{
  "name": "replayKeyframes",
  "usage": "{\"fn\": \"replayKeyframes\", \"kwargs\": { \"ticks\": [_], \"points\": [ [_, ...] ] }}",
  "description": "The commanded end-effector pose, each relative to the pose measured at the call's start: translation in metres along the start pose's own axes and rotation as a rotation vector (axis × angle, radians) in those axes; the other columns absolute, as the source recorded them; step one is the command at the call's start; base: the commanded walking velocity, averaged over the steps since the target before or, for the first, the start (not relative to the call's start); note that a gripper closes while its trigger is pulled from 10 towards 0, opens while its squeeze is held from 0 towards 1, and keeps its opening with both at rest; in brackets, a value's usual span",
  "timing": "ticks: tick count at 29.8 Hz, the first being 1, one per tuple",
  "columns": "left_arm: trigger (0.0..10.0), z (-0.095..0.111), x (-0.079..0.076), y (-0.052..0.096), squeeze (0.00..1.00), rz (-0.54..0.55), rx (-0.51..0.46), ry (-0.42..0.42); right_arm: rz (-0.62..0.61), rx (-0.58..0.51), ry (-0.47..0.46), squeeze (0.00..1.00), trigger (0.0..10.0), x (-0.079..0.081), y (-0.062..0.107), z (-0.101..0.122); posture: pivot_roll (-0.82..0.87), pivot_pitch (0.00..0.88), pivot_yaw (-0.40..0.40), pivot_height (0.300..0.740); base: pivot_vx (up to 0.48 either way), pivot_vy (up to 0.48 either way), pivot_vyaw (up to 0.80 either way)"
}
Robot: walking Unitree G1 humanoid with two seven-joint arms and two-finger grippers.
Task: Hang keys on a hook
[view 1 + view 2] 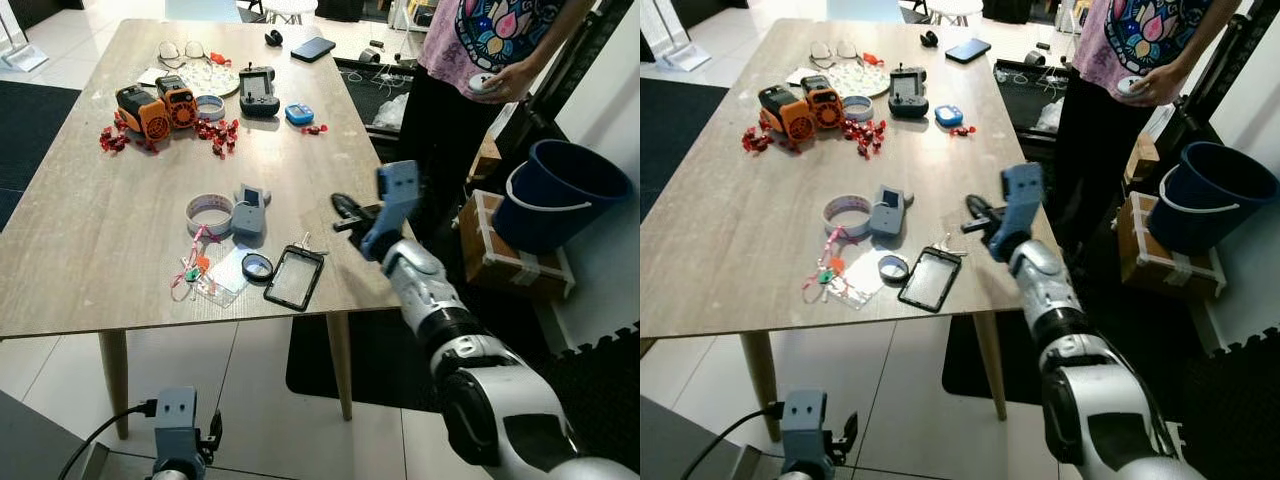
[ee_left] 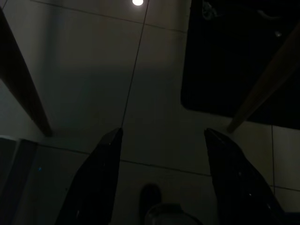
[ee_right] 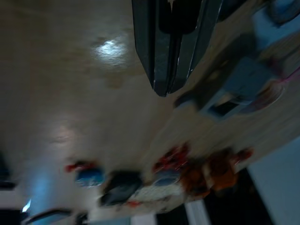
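A: Right claw [image 1: 345, 213] over the bench [image 1: 90, 250] edge, fingers pressed together, empty. Keys [image 1: 192, 275] lie just to its left, at the top edge of the black case [image 1: 294, 277]

B: Left claw [image 2: 161, 140]?

A: Hangs low by the floor, fingers apart

B: Risks?

A: Reaching in could knock the case; a closed claw would shove the keys. No hook seen

B: Containers?

A: Blue bucket [image 1: 560, 190] far right of the claw, contents hidden
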State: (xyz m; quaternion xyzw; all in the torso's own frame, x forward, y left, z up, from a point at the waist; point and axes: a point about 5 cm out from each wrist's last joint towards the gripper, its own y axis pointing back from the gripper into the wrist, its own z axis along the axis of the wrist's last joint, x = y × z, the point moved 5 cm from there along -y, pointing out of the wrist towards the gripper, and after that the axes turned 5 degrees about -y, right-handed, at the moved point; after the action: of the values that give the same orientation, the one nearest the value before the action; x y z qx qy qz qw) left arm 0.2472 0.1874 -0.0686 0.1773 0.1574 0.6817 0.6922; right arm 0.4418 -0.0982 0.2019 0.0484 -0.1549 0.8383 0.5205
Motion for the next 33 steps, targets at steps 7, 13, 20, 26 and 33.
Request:
{"fn": "replayKeyframes", "kwargs": {
  "ticks": [7,13,20,26,33],
  "points": [
    [10.0,-0.011,0.010,0.009,0.00,0.022,0.015,0.001,-0.222,-0.177,0.000,0.00,10.0,-0.067,0.042,0.027,0.08,0.058,-0.071,0.740,0.000,0.000,0.00],
    [10.0,-0.015,0.019,0.015,0.00,0.057,0.008,0.016,-0.372,-0.219,0.019,0.00,10.0,-0.109,0.079,0.030,0.09,0.038,-0.084,0.740,0.000,0.000,0.00],
    [10.0,-0.020,0.023,0.019,0.00,0.074,0.008,0.022,-0.460,-0.177,0.036,0.00,10.0,-0.131,0.106,0.018,0.09,0.021,-0.093,0.740,0.000,0.000,0.00],
    [10.0,-0.027,0.029,0.027,0.00,0.095,0.016,0.014,-0.554,-0.086,0.046,0.00,10.0,-0.149,0.134,-0.007,0.10,0.005,-0.101,0.740,0.000,0.000,0.00],
    [10.0,-0.039,0.036,0.035,0.00,0.127,0.053,-0.019,-0.666,0.053,0.042,0.00,10.0,-0.162,0.172,-0.048,0.11,0.000,-0.113,0.740,0.000,0.000,0.00]
  ]
}}
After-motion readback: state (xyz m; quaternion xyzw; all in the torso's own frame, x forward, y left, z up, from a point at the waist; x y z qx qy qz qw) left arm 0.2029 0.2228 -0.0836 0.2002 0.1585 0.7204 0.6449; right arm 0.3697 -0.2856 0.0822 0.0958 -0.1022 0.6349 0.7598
